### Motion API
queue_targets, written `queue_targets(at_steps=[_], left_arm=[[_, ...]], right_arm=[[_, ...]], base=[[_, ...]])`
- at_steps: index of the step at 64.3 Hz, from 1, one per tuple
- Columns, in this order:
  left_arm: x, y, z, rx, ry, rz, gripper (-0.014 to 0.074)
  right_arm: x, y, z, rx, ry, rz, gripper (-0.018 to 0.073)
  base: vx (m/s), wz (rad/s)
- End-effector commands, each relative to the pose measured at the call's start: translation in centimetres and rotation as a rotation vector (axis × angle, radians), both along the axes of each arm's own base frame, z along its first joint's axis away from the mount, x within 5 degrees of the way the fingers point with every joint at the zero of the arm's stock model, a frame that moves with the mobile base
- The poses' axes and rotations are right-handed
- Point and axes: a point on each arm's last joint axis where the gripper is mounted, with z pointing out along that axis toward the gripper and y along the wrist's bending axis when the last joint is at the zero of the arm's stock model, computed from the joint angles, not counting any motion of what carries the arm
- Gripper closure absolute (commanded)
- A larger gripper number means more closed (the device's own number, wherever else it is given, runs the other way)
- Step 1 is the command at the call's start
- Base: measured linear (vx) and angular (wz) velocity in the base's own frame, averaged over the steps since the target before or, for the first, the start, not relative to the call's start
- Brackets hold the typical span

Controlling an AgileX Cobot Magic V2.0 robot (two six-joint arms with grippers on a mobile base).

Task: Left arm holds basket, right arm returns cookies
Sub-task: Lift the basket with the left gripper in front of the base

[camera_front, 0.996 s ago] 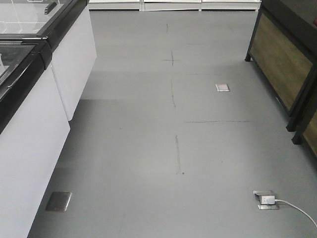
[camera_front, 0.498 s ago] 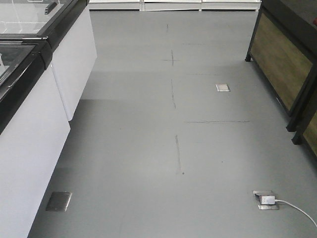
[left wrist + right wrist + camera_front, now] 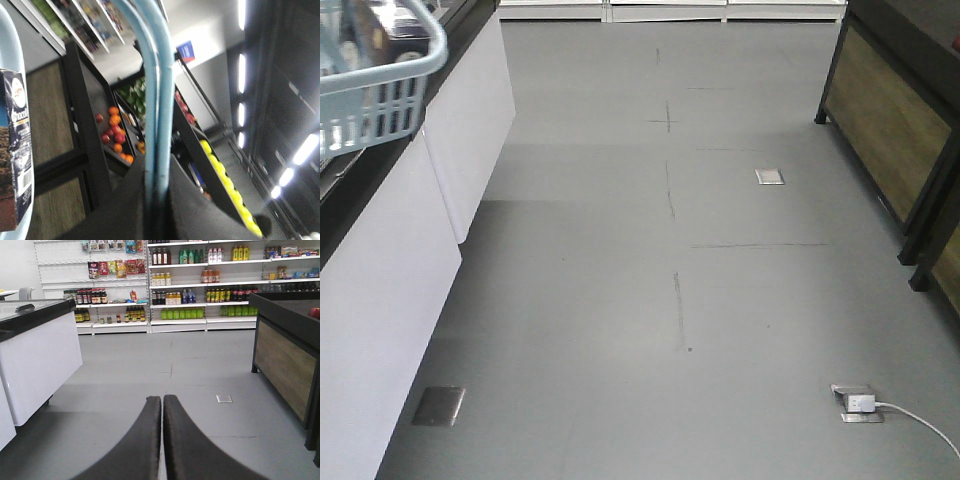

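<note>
The light blue basket (image 3: 382, 88) hangs at the top left of the front view, above the white freezer cabinet. Its two loop handles (image 3: 156, 90) run up between the fingers of my left gripper (image 3: 159, 172), which is shut on them. The cookies box (image 3: 16, 155), dark brown and navy with a barcode, stands at the left edge of the left wrist view, inside the basket rim. My right gripper (image 3: 162, 399) is shut with nothing between its fingers, pointing down the aisle over the grey floor.
White freezer cabinets (image 3: 410, 230) line the left side. A dark wooden produce stand (image 3: 900, 130) stands on the right. Floor sockets (image 3: 857, 402) with a white cable lie at the lower right. Shelves of bottles (image 3: 185, 280) close the far end of the aisle.
The basket has come into the top left of the front view; it was out of that view half a second ago. The floor and cabinets are unchanged.
</note>
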Motion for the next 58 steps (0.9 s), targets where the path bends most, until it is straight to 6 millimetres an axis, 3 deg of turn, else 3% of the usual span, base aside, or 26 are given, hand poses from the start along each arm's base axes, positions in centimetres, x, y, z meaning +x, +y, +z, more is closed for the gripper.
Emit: queue_targets(at_steps=[1,13,28,39,58], left_arm=[[-2.1,-4.8,4.1,-0.049,-0.154,-0.134,0.0604],[-1.9,-11.7,2.4,0.051,-0.093,-0.317,0.0604],[-3.0,-19.6,-3.0,0.051,0.01,-0.452,0.0604],[-5.3,-23.0,-8.5,0.03,0.113,-0.482,0.0604],[-10.6,-26.4,-16.0,0.153,0.273,-0.572,0.0604]], right_arm=[[-0.1,0.0,0.7,0.003,-0.086,-0.003,0.0567],[-0.1,0.0,0.7,0.003,-0.086,-0.003,0.0567],[-0.1,0.0,0.7,0.003,-0.086,-0.003,0.0567],[-0.1,0.0,0.7,0.003,-0.086,-0.003,0.0567],[-0.1,0.0,0.7,0.003,-0.086,-0.003,0.0567]], base=[[0.0,0.0],[0.0,0.0],[0.0,0.0],[0.0,0.0],[0.0,0.0]])
